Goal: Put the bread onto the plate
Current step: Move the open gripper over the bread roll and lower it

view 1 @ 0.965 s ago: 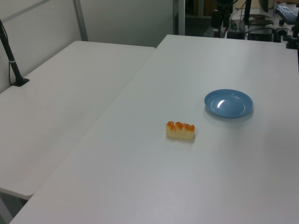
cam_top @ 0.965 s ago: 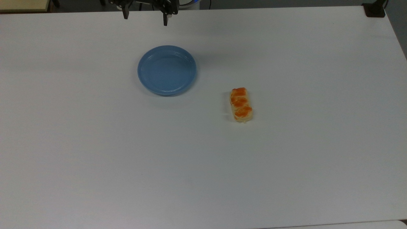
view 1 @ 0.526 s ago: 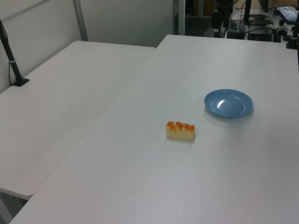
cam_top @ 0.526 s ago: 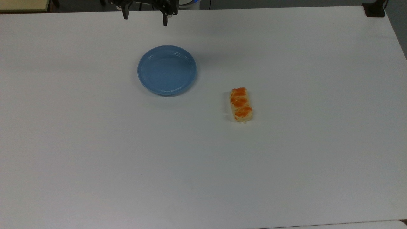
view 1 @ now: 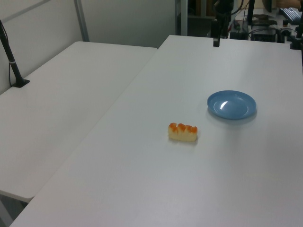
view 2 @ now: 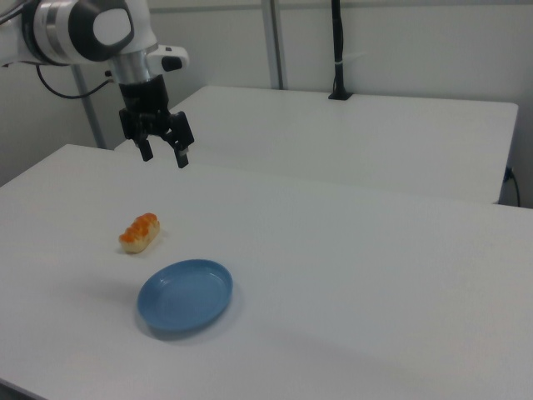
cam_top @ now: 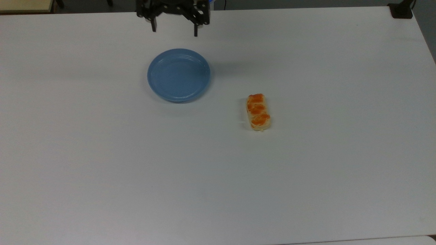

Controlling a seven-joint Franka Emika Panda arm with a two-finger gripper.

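Gripper (cam_top: pixel 173 30) is carried high above the table (cam_top: pixel 102 170), jaws spread wide and empty, fingers pointing down. In the top view it sits just past the plate's (cam_top: pixel 178 75) far rim, near the table's top edge. No contact with anything.

Bread (cam_top: pixel 258 111) lies flat on the table, glazed bumps up, well apart from the plate, down and to the top view's right of it. In the right view the bread (view 2: pixel 139 232) is seen between the gripper (view 2: pixel 163 153) and the plate (view 2: pixel 185 294). The long axis runs roughly up-down in the top view, so the short width is presented for a pinch across the sides; the jaw opening looks ample for that, judged by eye.

Plate is empty, rim raised, so the bread must be lifted over it, not slid.

Open surface is seen all around both items. Approach path from gripper to bread is unobstructed. Task judged at approach stage: nothing grasped yet.
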